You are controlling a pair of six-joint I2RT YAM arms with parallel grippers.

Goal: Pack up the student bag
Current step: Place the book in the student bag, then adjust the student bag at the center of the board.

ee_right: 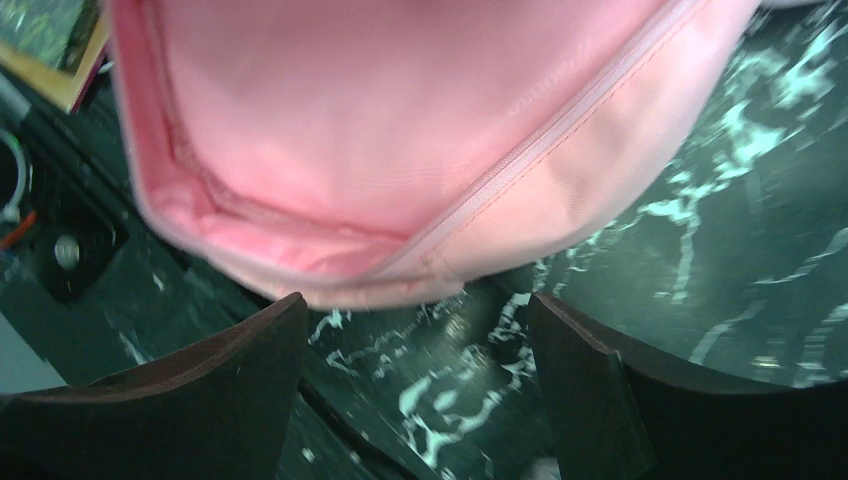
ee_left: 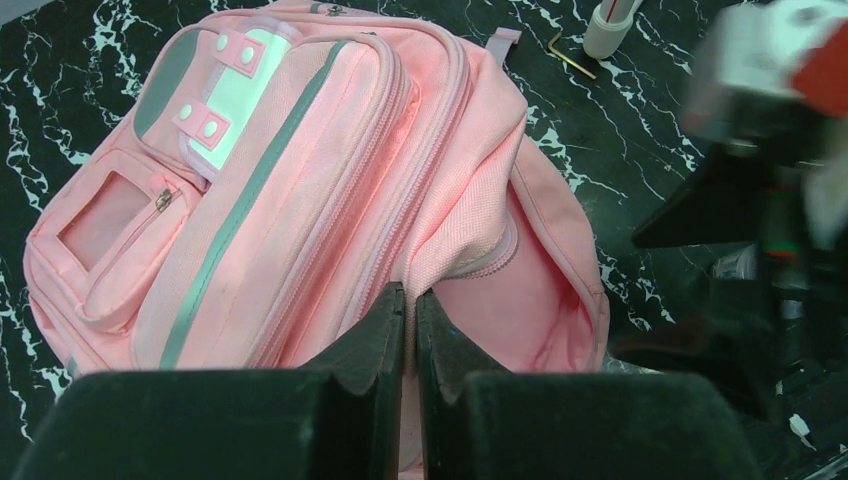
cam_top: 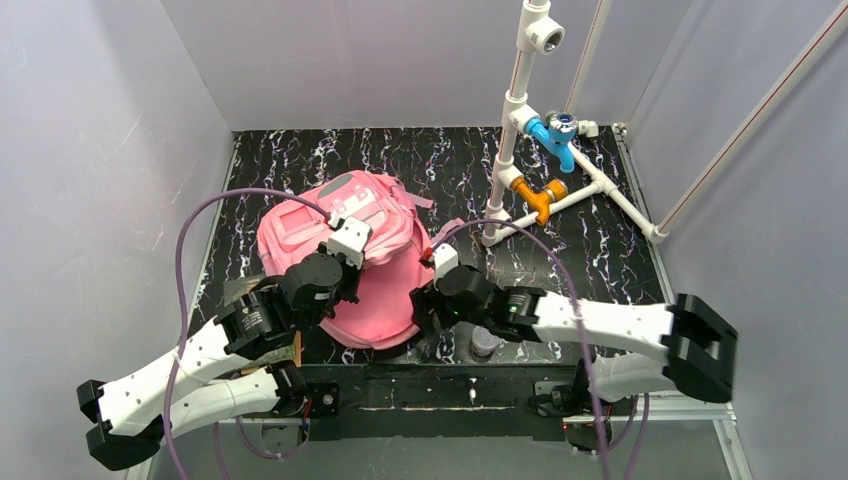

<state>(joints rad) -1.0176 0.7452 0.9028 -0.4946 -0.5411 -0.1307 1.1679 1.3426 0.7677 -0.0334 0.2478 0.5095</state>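
Note:
The pink student bag (cam_top: 300, 232) lies on the dark marbled table, left of centre, front pockets up. In the left wrist view the bag (ee_left: 300, 150) shows grey strips, a white patch and an open main compartment (ee_left: 520, 300). My left gripper (cam_top: 350, 274) (ee_left: 410, 295) is shut on the pink fabric edge of that opening. My right gripper (cam_top: 420, 308) (ee_right: 415, 330) is open and empty, low over the table. The bag's zippered edge (ee_right: 400, 120) hangs just beyond its fingertips, not between them.
A white PVC pipe frame (cam_top: 515, 130) with blue and orange fittings stands at the back right. A small grey cylinder (cam_top: 484, 343) sits near the front edge under the right arm. A book (ee_right: 50, 50) lies beside the bag. A hex key (ee_left: 570, 55) lies to the right of it, by the foot of the pipe frame.

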